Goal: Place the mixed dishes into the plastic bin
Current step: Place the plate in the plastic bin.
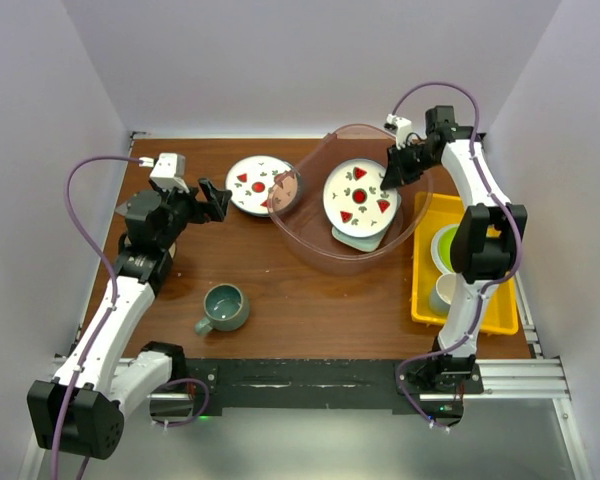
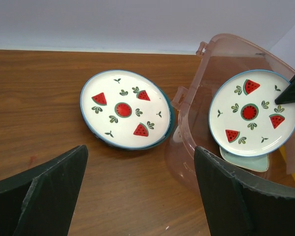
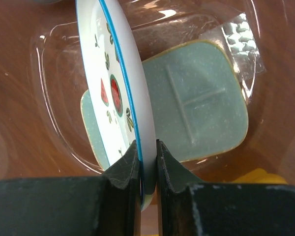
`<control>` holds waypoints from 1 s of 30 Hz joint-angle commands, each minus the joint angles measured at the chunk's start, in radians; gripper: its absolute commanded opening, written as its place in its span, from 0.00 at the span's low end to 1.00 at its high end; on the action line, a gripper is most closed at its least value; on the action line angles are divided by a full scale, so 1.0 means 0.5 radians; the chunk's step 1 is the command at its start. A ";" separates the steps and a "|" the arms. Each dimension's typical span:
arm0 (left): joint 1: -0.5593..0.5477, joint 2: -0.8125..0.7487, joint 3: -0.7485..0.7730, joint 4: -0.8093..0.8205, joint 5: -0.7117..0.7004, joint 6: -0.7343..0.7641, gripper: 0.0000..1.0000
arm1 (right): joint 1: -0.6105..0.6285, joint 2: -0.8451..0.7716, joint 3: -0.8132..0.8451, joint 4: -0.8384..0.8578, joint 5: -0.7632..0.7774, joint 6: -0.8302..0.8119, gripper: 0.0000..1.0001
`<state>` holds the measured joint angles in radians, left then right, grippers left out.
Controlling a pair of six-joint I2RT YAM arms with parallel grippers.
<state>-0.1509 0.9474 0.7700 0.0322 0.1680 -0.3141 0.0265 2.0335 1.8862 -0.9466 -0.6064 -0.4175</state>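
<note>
The pinkish clear plastic bin point(image 1: 302, 247) point(image 2: 186, 147) point(image 3: 51, 93) stands mid-table. My right gripper point(image 1: 391, 181) point(image 3: 146, 160) is shut on the rim of a white watermelon-motif plate point(image 1: 358, 197) point(image 2: 253, 112) point(image 3: 102, 64). It holds the plate tilted inside the bin, above a mint squarish dish point(image 1: 364, 240) point(image 3: 201, 103) on the bin's floor. A second watermelon plate point(image 1: 256, 184) point(image 2: 124, 109) lies on the table left of the bin, with a darker blue edge showing under it. My left gripper point(image 1: 216, 200) point(image 2: 140, 196) stands open just left of that plate, holding nothing. A grey-teal mug point(image 1: 223, 307) sits near the front.
Right of the bin lies a yellow tray point(image 1: 427, 300) with a lime-green plate point(image 1: 447, 246) and a white mug point(image 1: 442, 293) in it. White walls close in the table at the back and on both sides.
</note>
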 commanded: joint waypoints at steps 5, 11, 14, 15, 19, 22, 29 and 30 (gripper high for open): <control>0.001 -0.045 -0.012 0.067 -0.032 0.079 0.95 | 0.008 0.139 0.289 -0.316 0.227 -0.236 0.14; 0.001 -0.042 -0.015 0.064 -0.035 0.082 0.95 | 0.008 0.289 0.360 -0.276 0.430 -0.150 0.30; 0.001 -0.039 -0.015 0.064 -0.035 0.079 0.95 | 0.008 0.345 0.388 -0.242 0.516 -0.110 0.35; 0.001 -0.039 -0.015 0.064 -0.038 0.082 0.95 | 0.008 0.357 0.394 -0.227 0.562 -0.092 0.36; 0.001 -0.042 -0.018 0.064 -0.039 0.082 0.95 | 0.008 0.406 0.418 -0.187 0.657 -0.061 0.41; 0.001 -0.039 -0.018 0.064 -0.038 0.082 0.95 | 0.008 0.431 0.421 -0.144 0.718 -0.033 0.45; 0.001 -0.029 -0.021 0.067 -0.032 0.076 0.95 | 0.014 0.477 0.428 -0.055 0.851 -0.003 0.55; 0.001 -0.029 -0.021 0.067 -0.035 0.079 0.95 | 0.018 0.477 0.422 -0.031 0.857 0.007 0.56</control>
<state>-0.1509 0.9428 0.7700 0.0338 0.1596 -0.2947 0.0532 2.2719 2.0567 -1.0264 -0.2703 -0.4213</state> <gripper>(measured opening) 0.947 0.540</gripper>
